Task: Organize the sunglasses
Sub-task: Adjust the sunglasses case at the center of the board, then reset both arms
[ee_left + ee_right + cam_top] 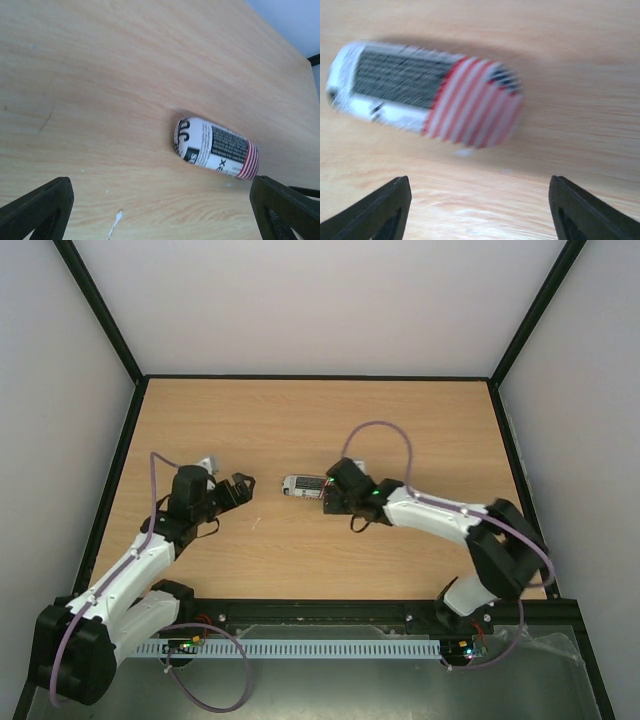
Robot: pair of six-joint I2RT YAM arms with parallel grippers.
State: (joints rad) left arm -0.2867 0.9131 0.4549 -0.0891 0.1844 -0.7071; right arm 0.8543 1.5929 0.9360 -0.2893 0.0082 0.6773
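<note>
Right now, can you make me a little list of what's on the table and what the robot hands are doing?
table: light brown wood
case: flag print, lying near the middle, looks closed
sunglasses: not in sight
left gripper: open, empty, left of the case, apart from it
right gripper: open, empty, at the case's striped end

A light wooden worktop (pixel 420 420) bounded by a black rim (pixel 310 377) is seen; one oblong case (pixel 302 486), printed with black text and red-and-white stripes, is laid flat on the wood; it is placed just ahead of the right pincer (pixel 326 496) and farther ahead of the left pincer (pixel 243 489), between the two; a small white speck (pixel 117 218) is found on the wood close before the left pincer.
</note>
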